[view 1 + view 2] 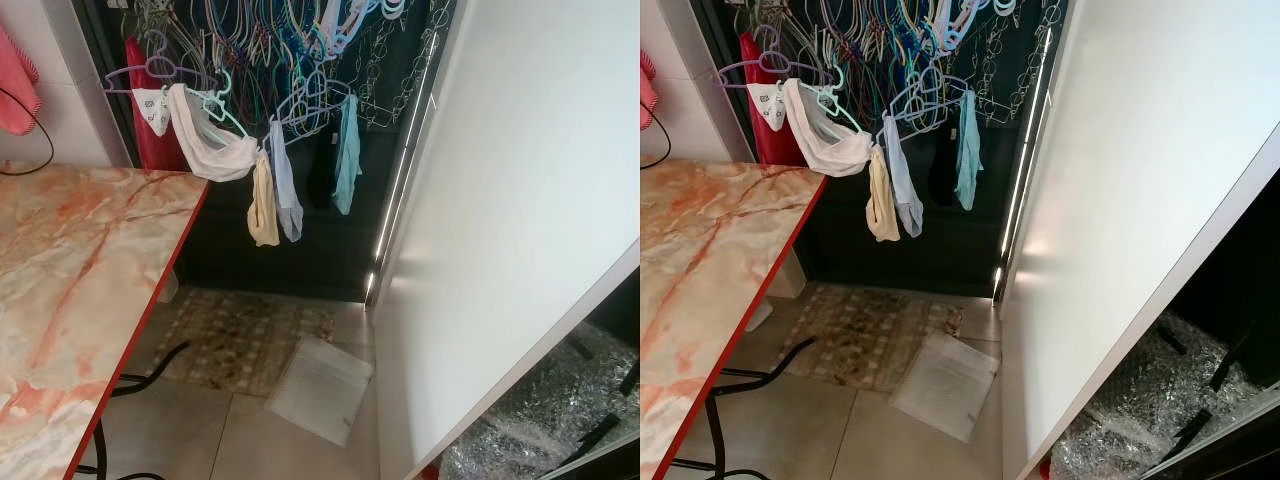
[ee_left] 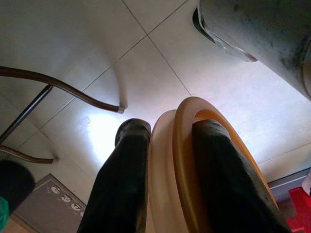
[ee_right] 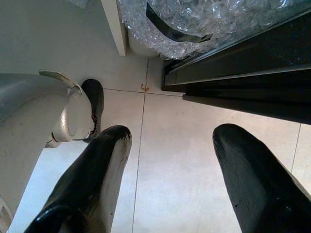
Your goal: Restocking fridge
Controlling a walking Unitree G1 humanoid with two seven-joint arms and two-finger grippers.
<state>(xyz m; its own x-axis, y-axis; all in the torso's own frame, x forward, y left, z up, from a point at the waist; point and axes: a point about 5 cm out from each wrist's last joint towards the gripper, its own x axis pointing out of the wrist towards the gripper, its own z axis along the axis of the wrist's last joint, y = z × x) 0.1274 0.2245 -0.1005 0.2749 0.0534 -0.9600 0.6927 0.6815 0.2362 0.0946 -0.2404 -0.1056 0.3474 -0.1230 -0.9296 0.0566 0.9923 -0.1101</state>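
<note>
The left end effector is clamped on two stacked round rims, one orange and one cream, cut off below, hanging over pale floor tiles. The right end effector hangs parted and empty beside the white fridge door, where crinkled bubble wrap lies. A marble-patterned table stands well apart.

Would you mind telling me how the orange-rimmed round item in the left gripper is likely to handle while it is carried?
The orange-rimmed item, pinched between the left gripper fingers, looks like thin, rigid plastic, so probably light and stiff. Its smooth rim may slip against the fingers. Held on edge, it would likely roll if dropped on the tiled floor.
</note>
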